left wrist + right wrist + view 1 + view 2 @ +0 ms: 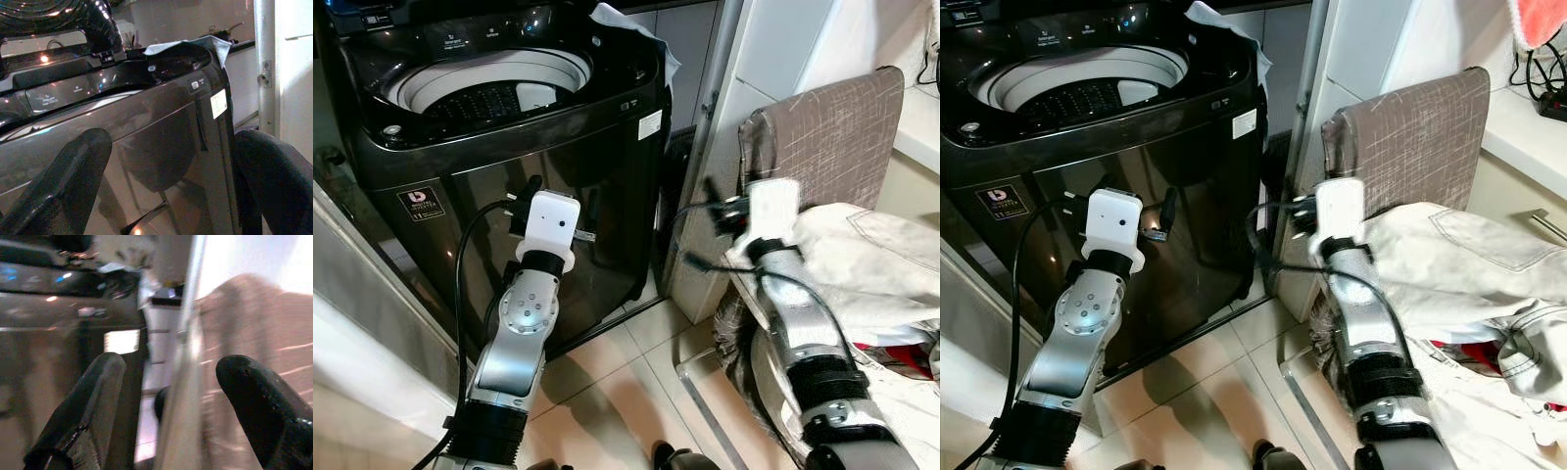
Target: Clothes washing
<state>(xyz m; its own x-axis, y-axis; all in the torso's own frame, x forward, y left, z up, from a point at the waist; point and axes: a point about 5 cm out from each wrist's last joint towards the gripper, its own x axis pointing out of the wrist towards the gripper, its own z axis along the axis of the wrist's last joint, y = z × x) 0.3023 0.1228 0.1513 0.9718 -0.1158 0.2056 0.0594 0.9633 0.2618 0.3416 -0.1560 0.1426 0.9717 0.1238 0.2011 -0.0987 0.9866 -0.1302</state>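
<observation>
A dark top-loading washing machine [509,127] stands with its lid up, and its pale drum [489,93] shows inside. My left gripper [171,186] is open and raised in front of the washer's glossy front panel, holding nothing. My right gripper [173,406] is also open and holds nothing. It points at the gap between the washer and a white door frame [715,117]. A pile of cream clothes [871,264] lies to the right of my right arm, with a bit of red fabric [1469,352] under it. A pale cloth [626,24] rests on the washer's back right corner.
A brown fabric-covered back [832,137] stands upright behind the clothes pile. A white counter [1528,137] with cables is at the far right. Light floor tiles [607,392] run between my arms. A pale wall panel [362,323] closes the left side.
</observation>
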